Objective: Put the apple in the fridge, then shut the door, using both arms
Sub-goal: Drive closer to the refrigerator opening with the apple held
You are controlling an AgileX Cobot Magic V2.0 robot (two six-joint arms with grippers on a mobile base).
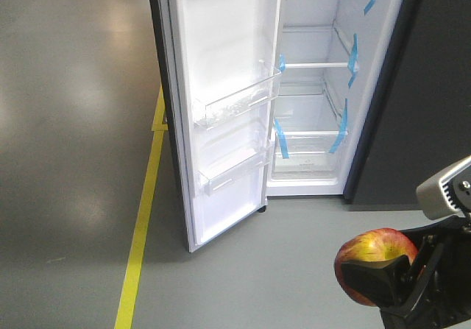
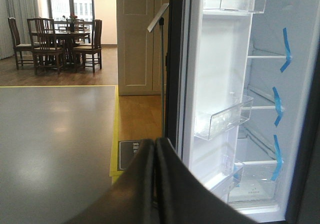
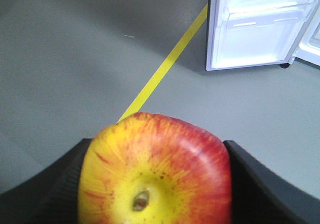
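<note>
- Fridge (image 1: 309, 46): open, white inside. It has glass shelves (image 1: 316, 65) and a clear bottom drawer (image 1: 305, 152), with blue tape (image 1: 281, 139) at their edges. Only white walls show through them.
- Door (image 1: 221, 49): swung wide to the left. Clear bins (image 1: 239, 97) sit on its white inner face, with the white showing through.
- Apple (image 3: 155, 159): red and yellow, outside the fridge, above the grey floor (image 1: 73, 123), well apart from the shelves.
- Right hand (image 3: 157, 194): pinching the apple between two black fingers.
- Left hand (image 2: 156, 146): fingers pressed together, pointing toward the door's edge.
- Yellow line (image 1: 140, 233): on the floor, left of the door.
</note>
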